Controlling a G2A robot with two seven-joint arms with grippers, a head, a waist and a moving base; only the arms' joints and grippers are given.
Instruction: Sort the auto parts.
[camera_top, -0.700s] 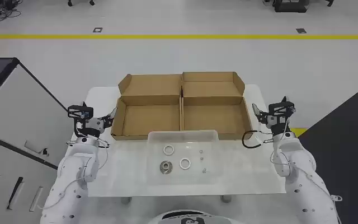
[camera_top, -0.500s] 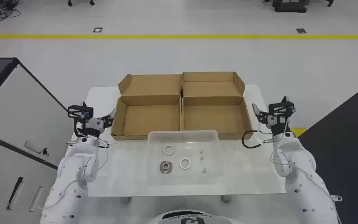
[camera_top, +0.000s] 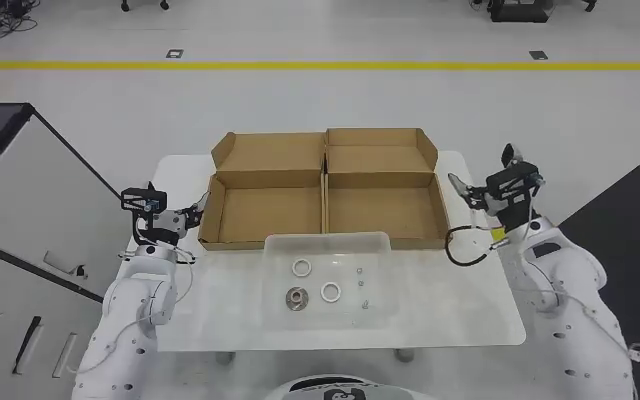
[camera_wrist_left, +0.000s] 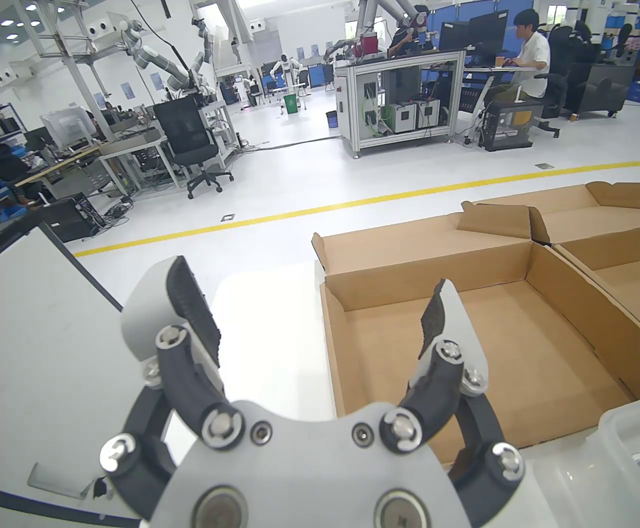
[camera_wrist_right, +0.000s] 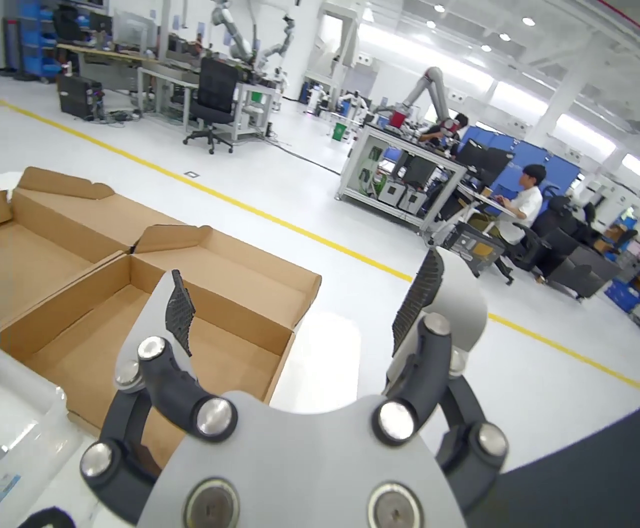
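A clear plastic tray (camera_top: 325, 240) at the table's front middle holds two white rings (camera_top: 301, 267) (camera_top: 331, 292), a grey metal disc (camera_top: 295, 297) and small screws (camera_top: 365, 305). Behind it stand two open cardboard boxes, the left box (camera_top: 270, 212) and the right box (camera_top: 385, 210), both bare inside. My left gripper (camera_top: 190, 213) (camera_wrist_left: 308, 276) is open beside the left box's outer wall (camera_wrist_left: 475, 350), holding nothing. At the right box's outer corner (camera_wrist_right: 225, 320), my right gripper (camera_top: 460, 190) (camera_wrist_right: 305, 264) is open and holds nothing.
The white table (camera_top: 440, 300) has bare surface on both sides of the tray. Both box lids stand up at the back. A tray corner (camera_wrist_left: 620, 450) (camera_wrist_right: 25, 415) lies near each wrist. A grey panel (camera_top: 40, 190) stands off the table's left side.
The right arm has shifted outward to the right and slightly toward the back of the table. The left arm and the parts in the tray have not moved.
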